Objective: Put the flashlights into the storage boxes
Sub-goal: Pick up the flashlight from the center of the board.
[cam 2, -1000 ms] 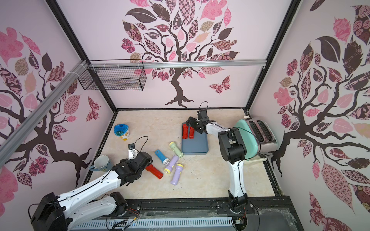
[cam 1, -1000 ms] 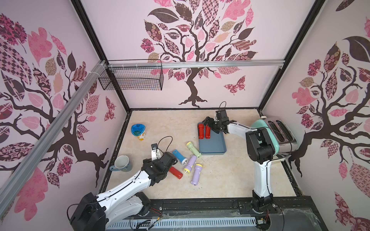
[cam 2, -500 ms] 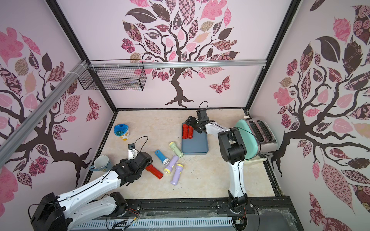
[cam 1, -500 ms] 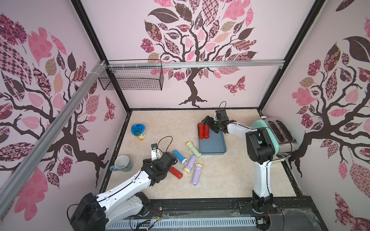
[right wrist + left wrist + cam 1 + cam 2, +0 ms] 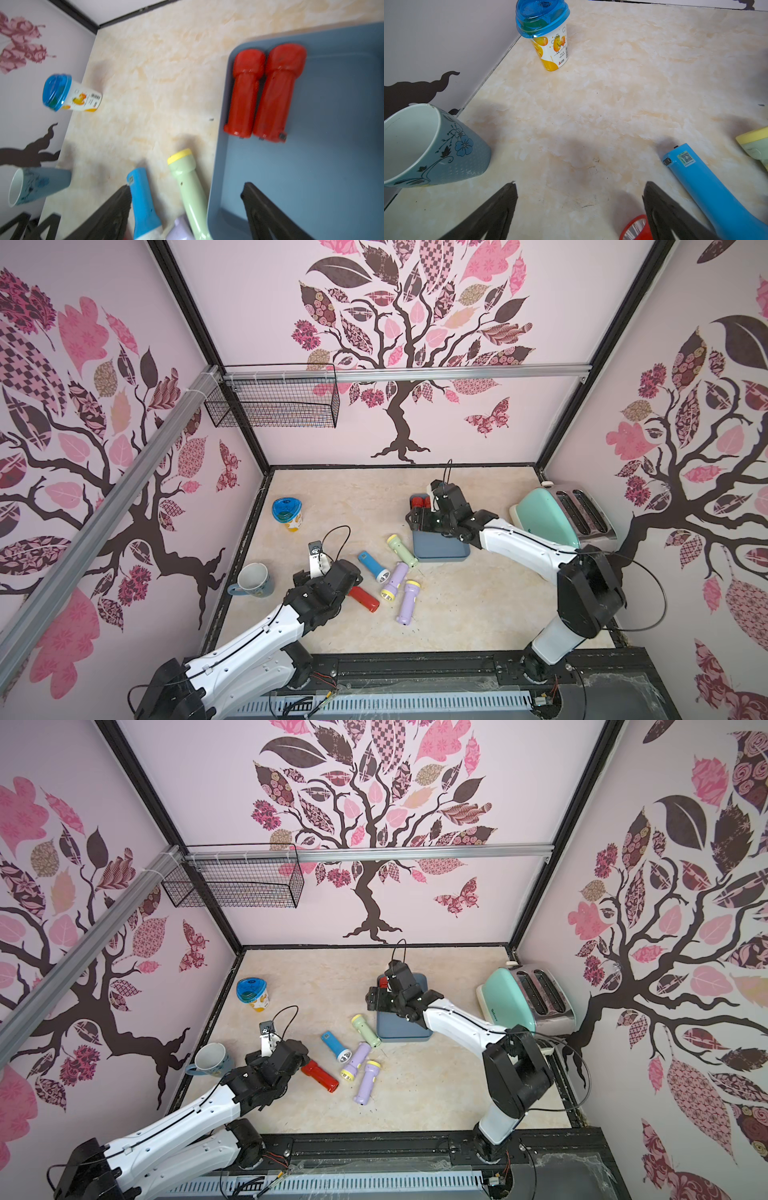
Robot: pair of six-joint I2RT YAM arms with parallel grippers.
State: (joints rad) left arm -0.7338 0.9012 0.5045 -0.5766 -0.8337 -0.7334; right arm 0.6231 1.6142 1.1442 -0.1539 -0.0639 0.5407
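Note:
Two red flashlights (image 5: 245, 93) (image 5: 278, 93) lie side by side in the slate-blue storage box (image 5: 332, 124), at its far end (image 5: 419, 502). My right gripper (image 5: 186, 186) hangs open over the box's left rim, holding nothing. On the table left of the box lie a pale green flashlight (image 5: 402, 550), a blue one (image 5: 374, 566), two lilac ones (image 5: 395, 580) (image 5: 407, 601) and a red one (image 5: 364, 598). My left gripper (image 5: 579, 182) is open low over bare table, with the red flashlight's head (image 5: 636, 228) by its right finger.
A blue-lidded cup (image 5: 286, 514) stands near the left wall, and a blue flowered mug (image 5: 253, 580) sits close to my left arm. A mint toaster (image 5: 557, 514) stands at the right wall. A black wire basket (image 5: 274, 406) hangs on the back rail.
My right gripper has drawn back from the two red flashlights toward the front and left, its fingers slightly narrower. The left arm and the loose flashlights have not moved.

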